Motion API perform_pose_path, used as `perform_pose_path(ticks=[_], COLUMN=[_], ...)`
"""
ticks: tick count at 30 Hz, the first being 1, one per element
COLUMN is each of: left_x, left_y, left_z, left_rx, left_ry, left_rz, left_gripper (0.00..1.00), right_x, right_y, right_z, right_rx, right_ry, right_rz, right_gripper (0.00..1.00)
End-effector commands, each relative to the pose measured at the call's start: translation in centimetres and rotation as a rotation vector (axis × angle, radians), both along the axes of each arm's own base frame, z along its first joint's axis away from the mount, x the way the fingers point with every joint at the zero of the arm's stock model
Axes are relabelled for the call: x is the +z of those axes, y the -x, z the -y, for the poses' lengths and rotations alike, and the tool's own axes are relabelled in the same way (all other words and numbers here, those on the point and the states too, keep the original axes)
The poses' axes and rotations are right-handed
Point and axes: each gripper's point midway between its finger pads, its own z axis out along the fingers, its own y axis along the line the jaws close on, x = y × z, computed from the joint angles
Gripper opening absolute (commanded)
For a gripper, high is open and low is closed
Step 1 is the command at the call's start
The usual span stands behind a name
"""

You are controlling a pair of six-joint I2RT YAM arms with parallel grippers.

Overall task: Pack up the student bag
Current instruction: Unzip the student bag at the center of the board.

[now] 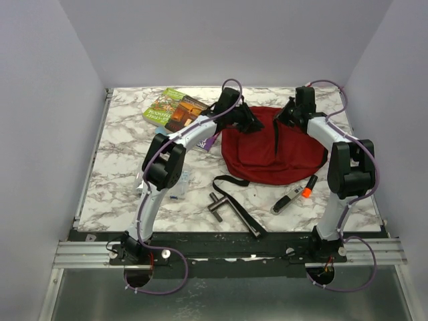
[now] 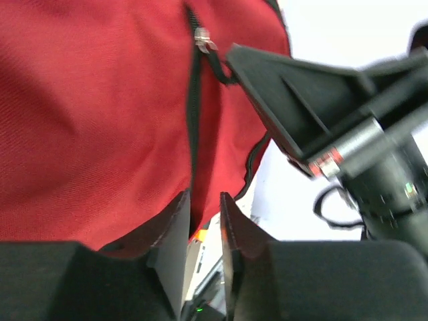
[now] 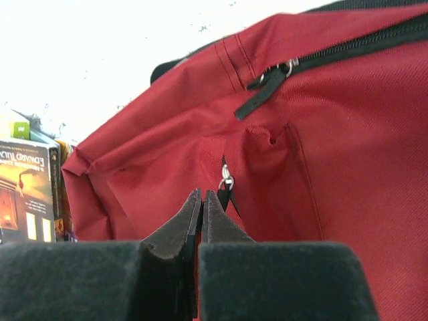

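The student bag, dark red with black zippers, lies at the back right of the table, and a long black strap trails toward the front. My left gripper is at its left back edge. In the left wrist view its jaws stand a narrow gap apart, with the bag's lower edge at the tips. My right gripper is at the bag's back right. Its fingers are shut against the red fabric. A zipper pull with a black tab is held between the tips.
Two books lie at the back left, with a purple item beside the bag. A clear pouch sits under the left arm. A metal T-shaped tool and an orange-tipped marker lie in front of the bag.
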Motion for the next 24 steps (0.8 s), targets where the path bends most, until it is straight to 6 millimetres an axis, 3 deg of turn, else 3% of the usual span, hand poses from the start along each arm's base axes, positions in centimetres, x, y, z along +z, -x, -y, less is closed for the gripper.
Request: perform_pose_path(ticks=[1,3,6,13,24], left_x=[-4.7,-6.5,-7.4,-7.4,-7.0], left_y=[-1.2,-1.4,-2.0,-3.3,-3.4], left_z=[0.6,0.4,1.0,1.8,2.5], left_rx=[0.174,0.241,0.275,0.355,0.353], left_ry=[-0.008,-0.026,-0.010,0.040,0.026], left_rz=[-0.225,-0.328,-0.384,-0.452,-0.383], left_gripper=[0.20,0.09,0.04,0.00,0.00], right_x=[-0.3,-0.7,-1.2,-2.3,-3.9], right_y=[1.9,2.5,3.7,7.3,14.4], right_z=[-0.6,-0.5,-0.3,0.0,-0.9], right_rx=[0.019,0.025,0.034,0.043,0.119], right_ry=[-0.056,-0.038,-0.024,-0.023,-0.065], right_rz=[-0.044,-0.060,-0.071,-0.092,-0.162], right_gripper=[0.01,0.01,0.01,0.01,0.01])
